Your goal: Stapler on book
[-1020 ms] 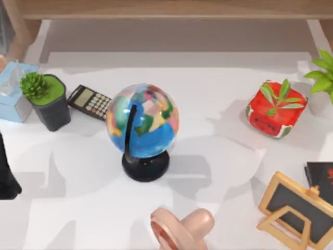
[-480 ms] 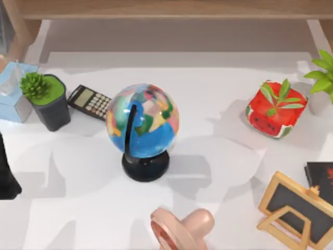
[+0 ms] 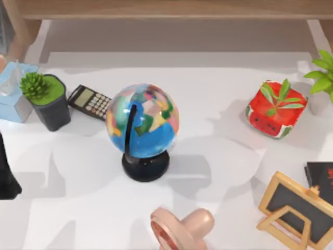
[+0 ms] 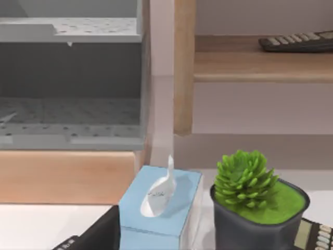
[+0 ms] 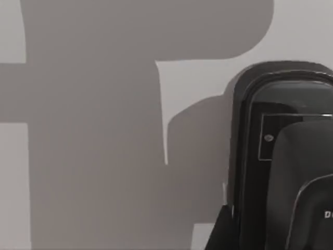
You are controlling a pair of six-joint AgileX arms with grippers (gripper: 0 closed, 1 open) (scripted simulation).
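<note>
Book (image 3: 319, 177) is lying at counter (image 3: 218, 172) right edge, easel (image 3: 294, 208) crowding it, prob. stapler (image 5: 283, 166) sitting below right wrist, pincer state can't tell; carrying over is risking clipping easel.

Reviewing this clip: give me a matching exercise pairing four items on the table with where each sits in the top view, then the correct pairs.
Things:
1. globe
2. book
3. tissue box
4. watermelon-print pot

Places:
A. right edge, behind the easel
B. far left, beside the succulent pot
C. near the middle
D. right half, towards the back

Pairs: 1-C, 2-A, 3-B, 4-D
</note>
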